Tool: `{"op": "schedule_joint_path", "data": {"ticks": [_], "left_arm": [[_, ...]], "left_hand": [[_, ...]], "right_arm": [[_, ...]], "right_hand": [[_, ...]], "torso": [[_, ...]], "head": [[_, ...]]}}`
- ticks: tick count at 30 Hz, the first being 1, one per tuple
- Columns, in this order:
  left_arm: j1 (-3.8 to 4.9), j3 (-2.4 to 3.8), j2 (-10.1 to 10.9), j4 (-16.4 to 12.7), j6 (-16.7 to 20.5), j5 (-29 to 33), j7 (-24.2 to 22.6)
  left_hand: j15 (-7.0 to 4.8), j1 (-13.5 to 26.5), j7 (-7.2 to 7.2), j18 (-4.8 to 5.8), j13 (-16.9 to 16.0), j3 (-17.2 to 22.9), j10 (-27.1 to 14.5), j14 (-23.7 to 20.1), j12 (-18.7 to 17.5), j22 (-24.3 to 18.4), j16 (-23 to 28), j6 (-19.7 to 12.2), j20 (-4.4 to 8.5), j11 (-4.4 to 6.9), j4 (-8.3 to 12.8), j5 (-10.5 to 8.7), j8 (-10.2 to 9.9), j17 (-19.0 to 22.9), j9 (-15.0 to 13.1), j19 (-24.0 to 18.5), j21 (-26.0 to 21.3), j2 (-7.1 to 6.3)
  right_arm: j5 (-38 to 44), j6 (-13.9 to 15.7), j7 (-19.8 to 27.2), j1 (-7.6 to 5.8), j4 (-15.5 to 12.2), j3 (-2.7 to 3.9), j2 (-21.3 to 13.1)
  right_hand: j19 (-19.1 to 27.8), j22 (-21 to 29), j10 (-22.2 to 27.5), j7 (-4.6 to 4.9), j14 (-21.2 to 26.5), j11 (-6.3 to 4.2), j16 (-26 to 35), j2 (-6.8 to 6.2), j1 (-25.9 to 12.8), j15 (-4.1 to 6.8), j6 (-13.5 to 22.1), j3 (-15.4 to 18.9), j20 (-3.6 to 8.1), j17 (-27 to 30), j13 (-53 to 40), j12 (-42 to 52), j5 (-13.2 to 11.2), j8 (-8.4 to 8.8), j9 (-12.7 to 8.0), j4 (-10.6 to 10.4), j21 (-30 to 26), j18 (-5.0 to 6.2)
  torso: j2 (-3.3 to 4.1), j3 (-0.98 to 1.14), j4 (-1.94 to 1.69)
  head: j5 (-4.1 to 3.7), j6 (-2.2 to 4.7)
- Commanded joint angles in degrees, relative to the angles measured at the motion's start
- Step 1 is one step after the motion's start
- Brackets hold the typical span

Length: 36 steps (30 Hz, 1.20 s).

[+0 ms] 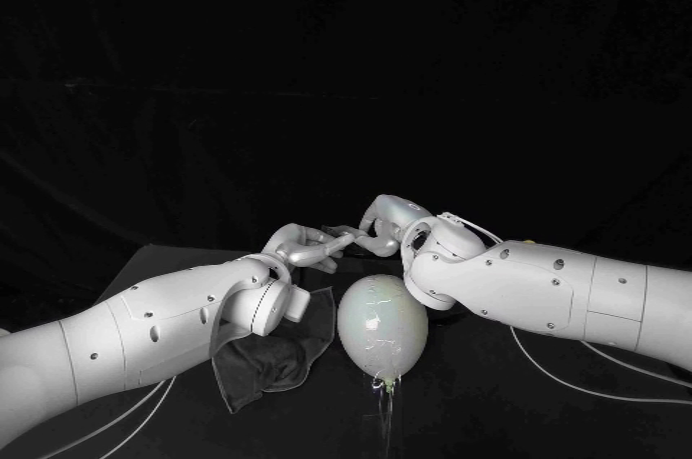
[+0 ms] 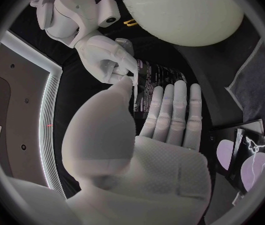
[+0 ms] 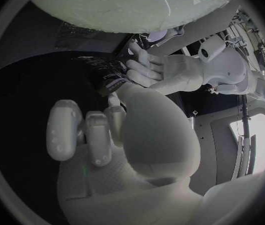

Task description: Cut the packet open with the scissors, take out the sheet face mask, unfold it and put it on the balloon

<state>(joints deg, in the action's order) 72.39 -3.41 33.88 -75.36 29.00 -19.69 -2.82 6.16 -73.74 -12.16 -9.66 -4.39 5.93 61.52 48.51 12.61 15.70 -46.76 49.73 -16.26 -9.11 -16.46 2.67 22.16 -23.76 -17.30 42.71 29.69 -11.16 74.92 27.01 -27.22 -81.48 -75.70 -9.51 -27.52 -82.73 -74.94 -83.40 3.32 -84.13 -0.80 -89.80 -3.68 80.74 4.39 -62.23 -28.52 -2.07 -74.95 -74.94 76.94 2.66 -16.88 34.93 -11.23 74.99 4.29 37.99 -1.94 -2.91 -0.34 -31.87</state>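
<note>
Behind the balloon (image 1: pixel 382 324), our right robot hand pinches the packet (image 2: pixel 157 80); our left robot hand touches it, still part open. Light, slick, floppy, we judge: hold its edges.

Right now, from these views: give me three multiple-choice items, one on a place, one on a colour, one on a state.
1. Where does the balloon sit in the head view?
A) in the middle, close to the robot
B) at the table's far edge
C) at the left edge

2. The packet is:
A) white
B) dark with pale print
C) clear

3. The right robot hand:
A) lies flat on the table
B) grips scissors
C) holds the packet

Key:
1 A: the head view shows it central and near.
2 B: the left wrist view shows pale print on a dark face.
3 C: the left wrist view shows its thumb and fingers closed on the packet.
</note>
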Motion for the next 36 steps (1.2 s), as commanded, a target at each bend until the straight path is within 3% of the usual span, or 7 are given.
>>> {"op": "schedule_joint_path", "data": {"ticks": [1,3,11,15,21,26,36], "left_arm": [[0.09,0.07,-0.3,0.0,-0.4,1.1,0.3],[0.09,0.07,-0.5,0.1,0.0,1.1,0.9],[0.1,0.07,-1.1,0.6,1.2,0.9,3.1],[0.1,0.07,-1.4,0.8,1.5,0.9,4.0],[0.11,0.07,-1.4,1.0,1.8,0.8,4.7],[0.11,0.07,-1.3,0.8,2.1,1.1,4.8],[0.11,0.07,-1.0,0.6,2.3,1.3,4.4]], "left_hand": [[-0.33,0.6,0.31,-0.81,-0.2,-4.8,0.2,0.4,0.9,-0.2,-0.8,0.9,0.21,0.6,-0.4,0.31,0.6,0.0,0.0,1.1,0.0,2.48],[-0.89,2.3,0.79,-0.94,-0.5,-5.6,1.2,2.1,1.8,0.1,-2.2,1.8,0.58,1.18,-0.4,0.11,1.2,-0.5,-0.2,2.5,0.8,4.11],[-2.08,3.0,2.01,-0.93,-1.1,-5.8,2.9,4.4,3.6,0.7,-4.9,3.5,1.71,2.29,-0.4,0.19,2.5,-1.2,-0.5,4.7,2.5,6.68],[-2.33,2.9,2.28,-0.9,-1.2,-5.6,3.3,4.7,4.0,0.8,-5.5,3.8,1.95,2.54,-0.4,0.19,2.8,-1.3,-0.5,5.0,2.9,7.19],[-3.0,0.0,3.1,-0.86,-1.4,-2.9,4.1,5.3,4.7,1.1,-6.5,4.3,2.4,3.29,0.0,0.21,3.3,-1.6,-0.5,5.5,3.6,10.4],[-3.28,-2.7,3.46,-0.82,-1.4,-0.7,4.1,5.4,4.9,1.2,-6.8,4.3,2.59,3.59,0.2,0.22,3.3,-1.6,-0.3,5.6,3.9,11.81],[-3.29,-8.8,3.5,-0.75,-0.9,4.8,3.7,4.9,4.2,1.3,-7.0,4.1,2.75,3.64,0.0,0.22,3.1,-1.2,0.2,5.3,4.4,11.01]], "right_arm": [[0.9,0.0,0.4,0.01,-0.6,0.04,-0.1],[1.0,0.0,0.4,0.02,-0.8,0.04,-0.1],[1.7,0.3,0.4,0.04,-1.7,0.04,-0.4],[2.0,0.4,0.4,0.06,-2.1,0.04,-0.4],[2.2,0.4,0.4,0.09,-2.4,0.04,-0.5],[2.3,0.5,0.3,0.09,-2.4,0.04,-0.5],[2.2,0.5,0.3,0.11,-1.9,0.04,-0.4]], "right_hand": [[-0.1,-6.6,-3.5,-0.73,-5.9,-0.84,-0.2,0.46,-0.1,0.32,-1.0,-0.5,0.42,-15.1,-7.1,-0.2,0.1,-1.72,1.1,0.0,0.0,-0.94],[-0.1,-6.6,-3.5,-0.73,-5.9,-0.84,-0.2,0.46,-0.1,0.32,-1.0,-0.5,0.42,-15.1,-7.1,-0.2,0.1,-1.72,1.1,0.0,0.0,-0.94],[-0.1,-6.6,-3.5,-0.75,-5.9,-0.85,-0.2,0.38,-0.1,0.33,-1.0,-0.6,0.42,-15.1,-7.1,-0.2,0.1,-1.73,1.1,0.1,0.0,-0.94],[-0.1,-6.6,-3.5,-0.75,-5.9,-0.85,-0.2,0.38,-0.1,0.33,-1.0,-0.6,0.42,-15.1,-7.1,-0.2,0.1,-1.73,1.1,0.1,0.0,-0.94],[-0.1,-6.6,-3.5,-0.75,-5.9,-0.85,-0.2,0.38,-0.1,0.33,-1.0,-0.6,0.42,-15.1,-7.1,-0.2,0.1,-1.73,1.1,0.1,0.0,-0.94],[-0.1,-6.6,-3.5,-0.75,-5.9,-0.85,-0.2,0.38,-0.1,0.33,-1.0,-0.6,0.42,-15.1,-7.1,-0.2,0.1,-1.73,1.1,0.1,0.0,-0.94],[-0.1,-6.6,-3.5,-0.75,-5.9,-0.85,-0.2,0.38,-0.1,0.33,-1.0,-0.6,0.42,-15.1,-7.1,-0.2,0.1,-1.73,1.1,0.1,0.0,-0.94]], "torso": [[0.01,0.01,0.05],[0.01,0.03,0.03],[-0.02,0.07,0.08],[-0.02,0.04,0.06],[-0.02,0.04,0.05],[0.0,0.02,0.02],[0.0,0.01,0.02]], "head": [[0.12,-0.06],[0.12,-0.09],[0.15,-0.18],[0.17,-0.22],[0.14,-0.27],[0.1,-0.33],[0.14,-0.36]]}}
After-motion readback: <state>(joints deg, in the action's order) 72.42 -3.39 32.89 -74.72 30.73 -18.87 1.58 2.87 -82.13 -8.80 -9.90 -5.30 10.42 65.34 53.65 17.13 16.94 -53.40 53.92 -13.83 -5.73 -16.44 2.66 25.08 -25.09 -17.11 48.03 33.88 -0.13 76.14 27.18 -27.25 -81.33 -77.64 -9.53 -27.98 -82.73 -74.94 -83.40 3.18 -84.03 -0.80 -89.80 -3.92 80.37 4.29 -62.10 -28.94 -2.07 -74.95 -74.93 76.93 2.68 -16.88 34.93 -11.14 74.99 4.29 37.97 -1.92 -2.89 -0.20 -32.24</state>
